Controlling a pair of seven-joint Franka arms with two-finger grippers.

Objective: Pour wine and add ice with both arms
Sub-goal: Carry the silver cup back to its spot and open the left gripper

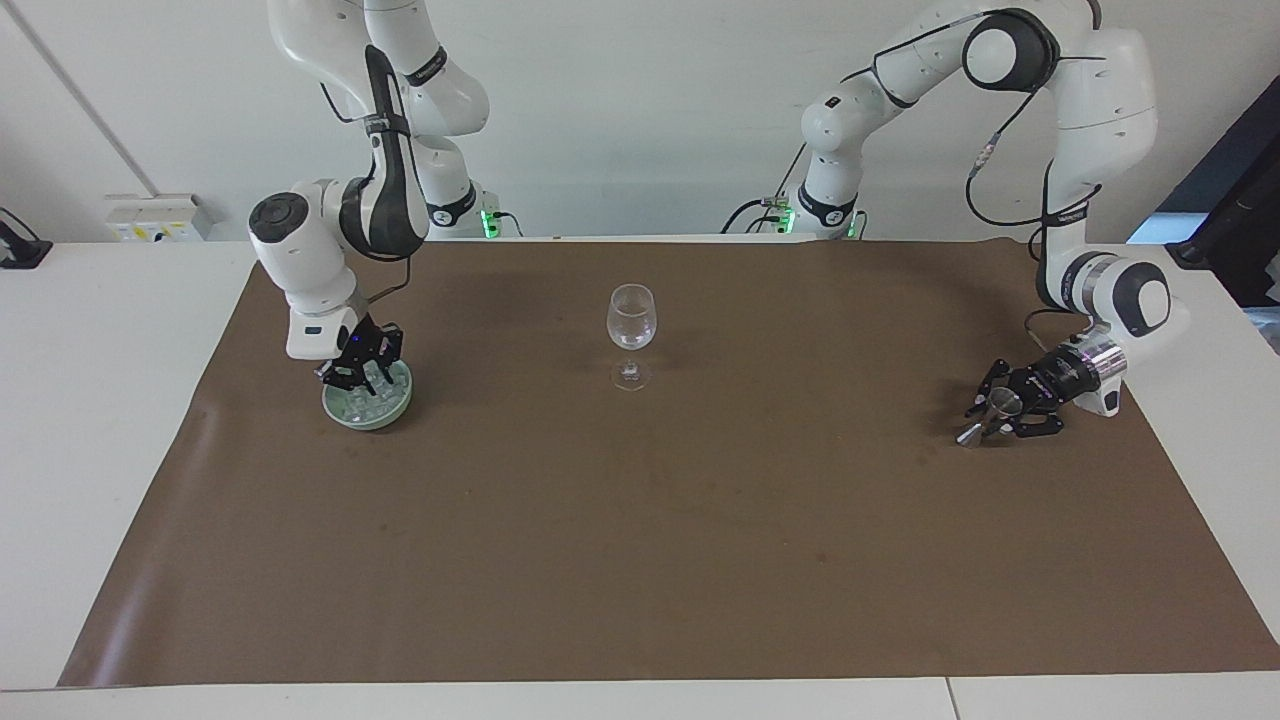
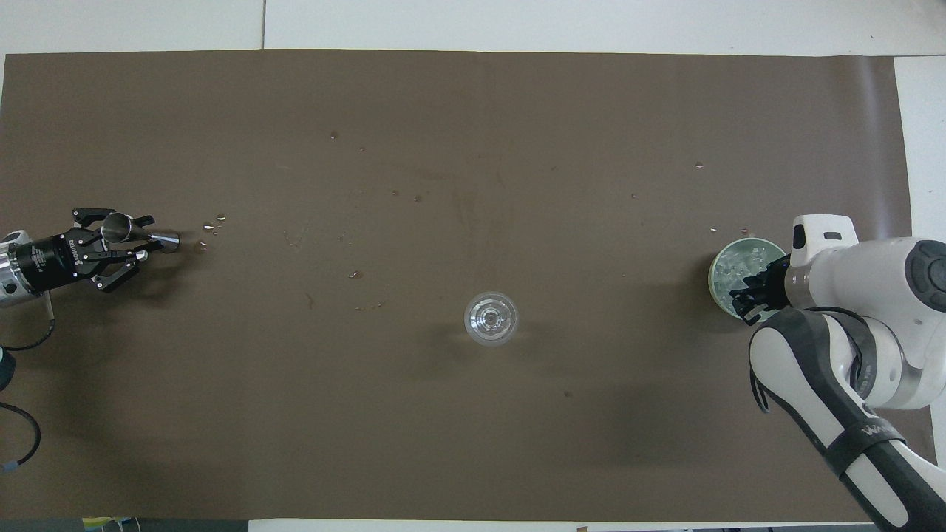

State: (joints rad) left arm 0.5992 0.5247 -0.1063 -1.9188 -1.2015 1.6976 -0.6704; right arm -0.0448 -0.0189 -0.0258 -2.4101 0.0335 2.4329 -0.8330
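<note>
Ice [image 1: 364,398] in green dish [image 1: 392,413] directly under right gripper [image 1: 352,374].

One wine glass [image 1: 631,320] on the brown mat [image 1: 640,560] — just the one. One pale green dish [image 1: 368,407], heaped with ice cubes [image 1: 362,403] too jumbled to count. One metal jigger [image 1: 985,417]. Two white arms, so two grippers — the left gripper [image 1: 992,415] and the right gripper [image 1: 358,372].
</note>
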